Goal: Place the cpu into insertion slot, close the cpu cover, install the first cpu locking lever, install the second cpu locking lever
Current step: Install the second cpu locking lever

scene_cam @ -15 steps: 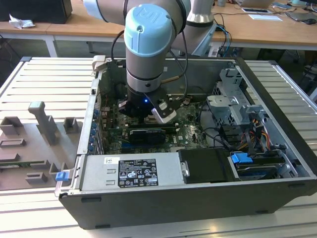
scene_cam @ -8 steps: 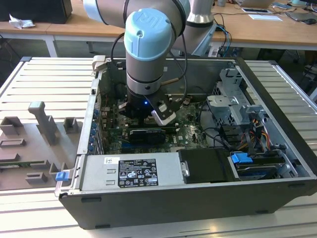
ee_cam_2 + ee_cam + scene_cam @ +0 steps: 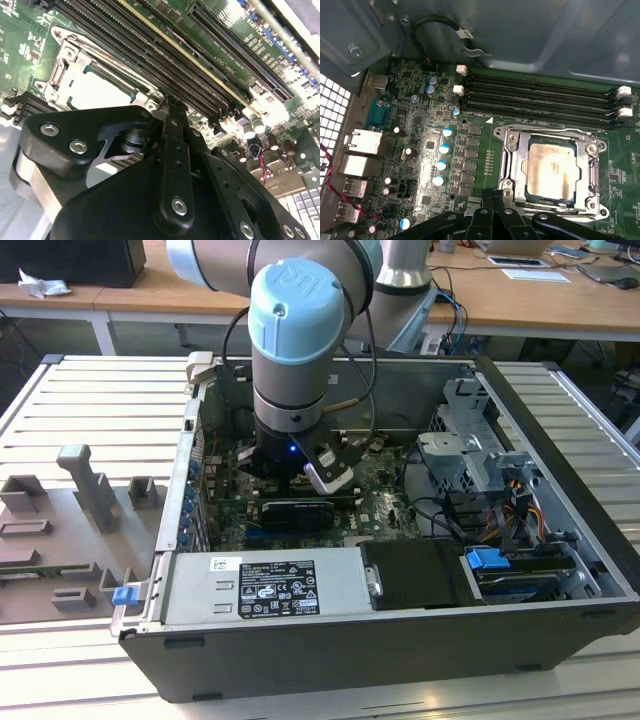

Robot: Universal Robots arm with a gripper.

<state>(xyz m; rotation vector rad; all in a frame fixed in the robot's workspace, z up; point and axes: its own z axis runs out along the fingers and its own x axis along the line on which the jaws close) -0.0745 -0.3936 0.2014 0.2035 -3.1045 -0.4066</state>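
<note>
Open computer case (image 3: 330, 660) lying on ribbed desk (image 3: 80, 400); inside, green circuit board (image 3: 430, 120), power supply box (image 3: 265, 585), drive cage (image 3: 470, 440) and loose cables. Arm reaching down into case over board. Long black memory slots (image 3: 535, 100) just beside insertion slot (image 3: 506, 165). Cpu (image 3: 552, 167) seated flat in slot, pale silver-grey face up, slightly smudged. Cpu cover (image 3: 547, 134) lowered around chip, shiny frame with window exposing face. Gripper (image 3: 167, 107) close beside a socket corner; fingers (image 3: 172, 130) drawn together, nothing gripped.
</note>
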